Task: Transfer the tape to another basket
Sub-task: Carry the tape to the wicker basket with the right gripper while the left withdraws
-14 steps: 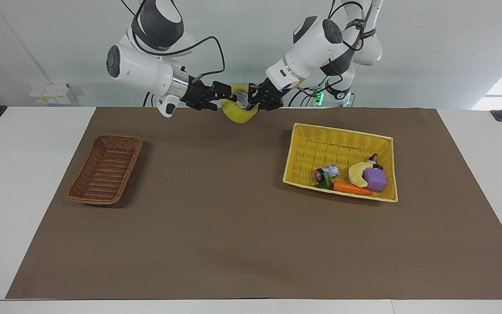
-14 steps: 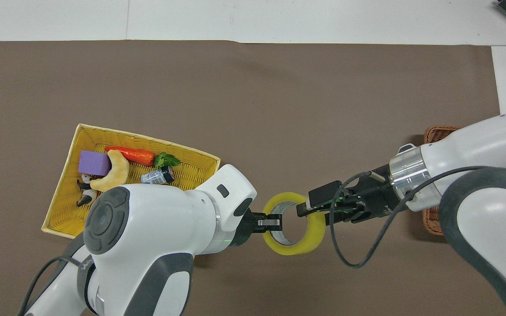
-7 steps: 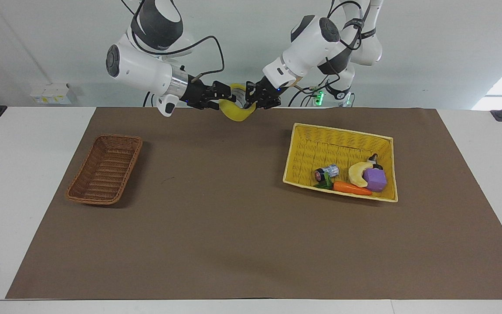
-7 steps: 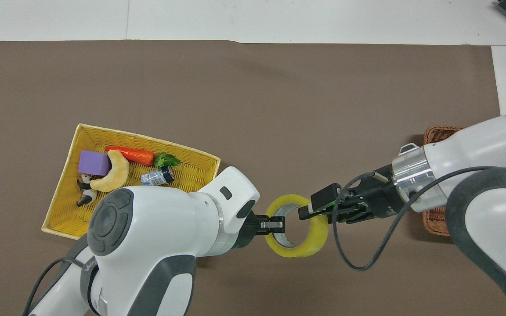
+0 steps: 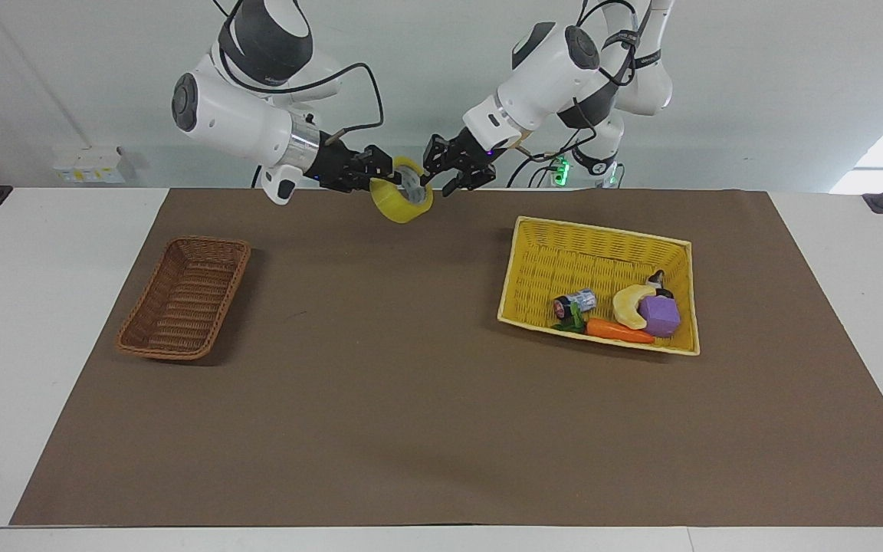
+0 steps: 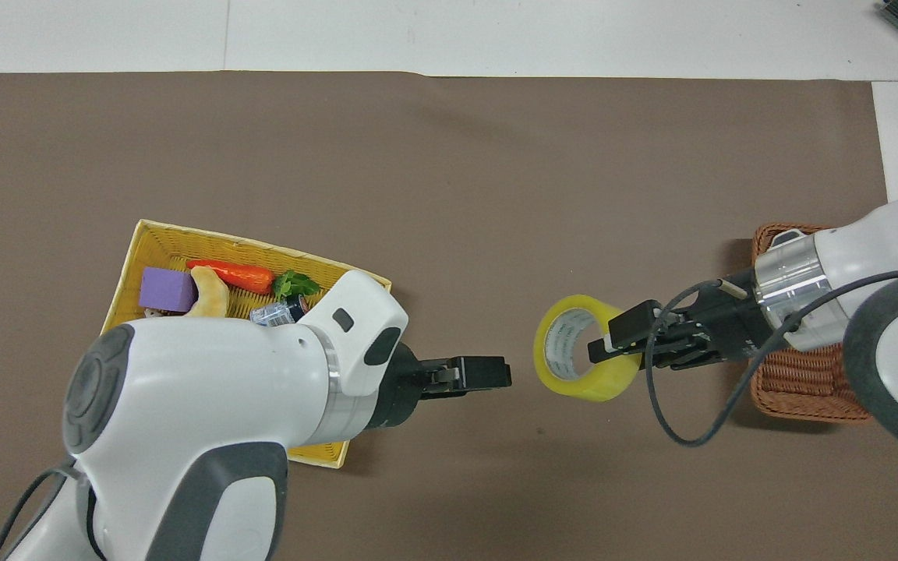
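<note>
Half a second ago both grippers met on the tape; now they have parted, and you carry the tape on the right gripper alone, up in the air over the bare brown mat between the two baskets. Its fingers are closed across the ring's wall, one finger inside the pale core. The left gripper has let go and hangs just beside the roll with its jaws spread and nothing in them; let that arm wait.

Moving away from the robots, the yellow basket lies toward the left arm's end of the table with a carrot, a purple block, a banana and a small bottle in it. The brown basket lies toward the right arm's end and holds nothing.

Your risk, as I judge it, is the grip: the roll hangs from one side of its wall, so a quick swing could twist it loose. Letting go over the rim, not the middle, could make it roll out.
</note>
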Robot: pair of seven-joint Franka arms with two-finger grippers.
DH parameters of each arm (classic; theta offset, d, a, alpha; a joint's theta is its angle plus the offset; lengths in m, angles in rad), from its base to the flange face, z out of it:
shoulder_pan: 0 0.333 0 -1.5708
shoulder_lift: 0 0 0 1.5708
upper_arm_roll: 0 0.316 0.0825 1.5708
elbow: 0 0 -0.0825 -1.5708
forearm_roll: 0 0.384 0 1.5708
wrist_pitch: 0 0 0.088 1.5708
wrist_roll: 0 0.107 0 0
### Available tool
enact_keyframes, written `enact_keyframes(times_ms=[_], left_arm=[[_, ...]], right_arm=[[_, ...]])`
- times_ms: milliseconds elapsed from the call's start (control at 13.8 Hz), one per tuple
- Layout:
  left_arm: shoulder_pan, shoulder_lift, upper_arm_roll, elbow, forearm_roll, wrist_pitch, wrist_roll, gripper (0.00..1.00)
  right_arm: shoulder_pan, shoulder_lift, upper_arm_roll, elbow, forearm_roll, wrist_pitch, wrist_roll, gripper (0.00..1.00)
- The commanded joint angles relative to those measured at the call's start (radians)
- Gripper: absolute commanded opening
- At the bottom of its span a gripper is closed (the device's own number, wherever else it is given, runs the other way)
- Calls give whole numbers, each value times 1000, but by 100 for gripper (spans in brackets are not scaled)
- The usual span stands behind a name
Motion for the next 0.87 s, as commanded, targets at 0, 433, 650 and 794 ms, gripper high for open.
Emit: enact_keyframes(times_ms=[0,433,650,794], left_arm=[[105,-26,-2,-11,-18,-109,15,100],[234,-10,-2,3,297,-143,70,100],[301,6,-2,21,452,-143,70,100],[340,22,-2,43,545,-145,73,100]], right_arm=[[-62,18,3,25,-124,-8,-127,0],[-206,97,3,25,-383,159,-395,0],[-220,107,3,19,-563,205,-610,0],[-234,108,3,2,-679,253,-730,0]])
